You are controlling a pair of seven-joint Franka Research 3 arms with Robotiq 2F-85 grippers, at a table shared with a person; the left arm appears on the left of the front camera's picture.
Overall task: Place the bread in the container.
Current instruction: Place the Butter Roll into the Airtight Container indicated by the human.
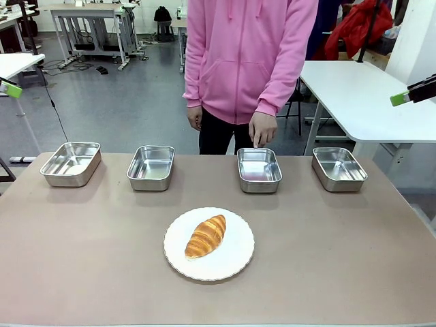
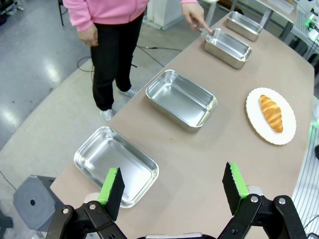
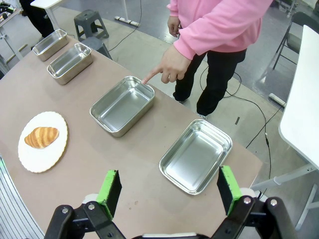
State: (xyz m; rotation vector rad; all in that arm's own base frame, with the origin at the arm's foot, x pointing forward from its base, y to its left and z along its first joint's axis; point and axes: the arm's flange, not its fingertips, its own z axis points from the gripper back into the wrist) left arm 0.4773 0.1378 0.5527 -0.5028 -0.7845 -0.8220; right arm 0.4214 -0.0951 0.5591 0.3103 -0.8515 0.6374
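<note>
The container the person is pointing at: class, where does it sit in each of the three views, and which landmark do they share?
Front view: container, third from left in the far row, right of centre.
Left wrist view: container, upper right, third from the nearest.
Right wrist view: container, centre, second from the nearest.
Shared landmark: the white plate bearing the bread.

The container (image 1: 259,187) is bare polished metal, glossy and mirror-smooth, and the pan at far left (image 1: 68,178) has the same finish. The bread (image 1: 206,236) has a ridged golden crust with a slight sheen. The plate (image 1: 235,262) beneath it looks smooth and white. The table (image 1: 340,259) top is matt and even. The person's hoodie (image 1: 245,48) is soft pink cloth. The left gripper (image 2: 172,186) is matt black with green pads (image 2: 107,186).
</note>
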